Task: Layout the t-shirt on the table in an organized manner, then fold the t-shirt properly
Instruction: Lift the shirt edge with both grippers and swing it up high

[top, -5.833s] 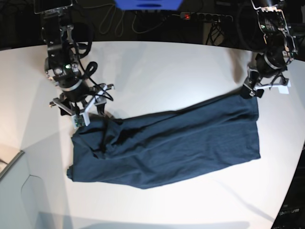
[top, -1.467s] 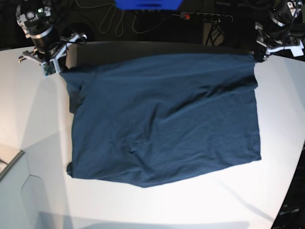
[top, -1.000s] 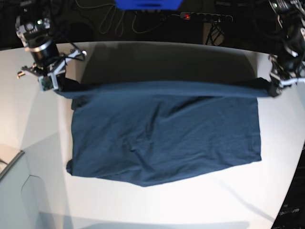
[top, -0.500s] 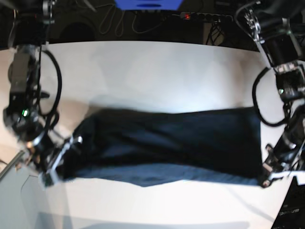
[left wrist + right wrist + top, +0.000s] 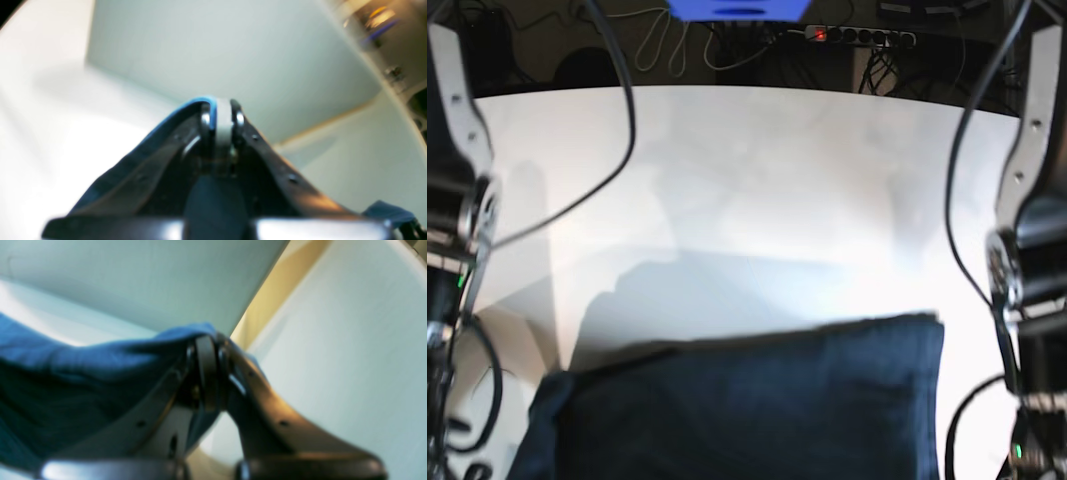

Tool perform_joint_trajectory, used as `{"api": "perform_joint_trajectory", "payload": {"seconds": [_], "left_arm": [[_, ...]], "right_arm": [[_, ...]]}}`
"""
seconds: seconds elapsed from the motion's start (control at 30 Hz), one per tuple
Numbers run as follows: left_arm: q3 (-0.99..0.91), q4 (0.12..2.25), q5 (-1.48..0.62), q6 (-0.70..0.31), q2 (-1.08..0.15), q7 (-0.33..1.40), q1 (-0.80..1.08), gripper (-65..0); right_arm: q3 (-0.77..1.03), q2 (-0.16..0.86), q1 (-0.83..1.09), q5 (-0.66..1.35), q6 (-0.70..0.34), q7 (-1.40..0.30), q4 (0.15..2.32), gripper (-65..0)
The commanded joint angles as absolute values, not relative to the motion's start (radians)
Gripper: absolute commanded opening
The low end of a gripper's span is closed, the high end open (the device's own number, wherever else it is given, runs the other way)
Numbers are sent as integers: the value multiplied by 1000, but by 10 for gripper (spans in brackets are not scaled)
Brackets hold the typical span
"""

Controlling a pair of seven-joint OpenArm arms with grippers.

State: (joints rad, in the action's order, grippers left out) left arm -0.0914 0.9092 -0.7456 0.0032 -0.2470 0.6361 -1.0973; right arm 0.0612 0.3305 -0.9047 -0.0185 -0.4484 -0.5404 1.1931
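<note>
Since half second earlier, t-shirt (image 5: 747, 400) was drawn toward tabletop (image 5: 747, 170) near edge, both arms pulled back. Left tool (image 5: 223, 115) and right tool (image 5: 208, 350) each clenched cloth. Step judged: layout drag. Next, you lower fabric flat, then let go.

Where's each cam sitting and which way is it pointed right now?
Base: high in front, looking down on the table; both forearms at the side edges, t-shirt along the near edge.
Left wrist: on the left arm, looking along the left gripper, shut on shirt fabric.
Right wrist: likewise on the right gripper, shut on fabric.
Shared: all three show the navy shirt and white tabletop.
</note>
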Motion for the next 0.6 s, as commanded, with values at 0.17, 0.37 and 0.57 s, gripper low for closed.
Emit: {"api": "perform_joint_trajectory", "payload": {"seconds": [0.17,0.37,0.57], "left_arm": [[-22,885,-759,-5,-255,495,-1280,-650],[-27,1003,-762,-5,-257,498,-1264,-650],[-27,1173,-762,-5,-288,499,-1063,-650]], "right_arm": [[67,354,-1124,-8,-352,-355,1109,-650],[73,375,-1113,-7,-331,-337,1179,-650],[74,381,-846,-5,-331,-337,1445,-650]]}}
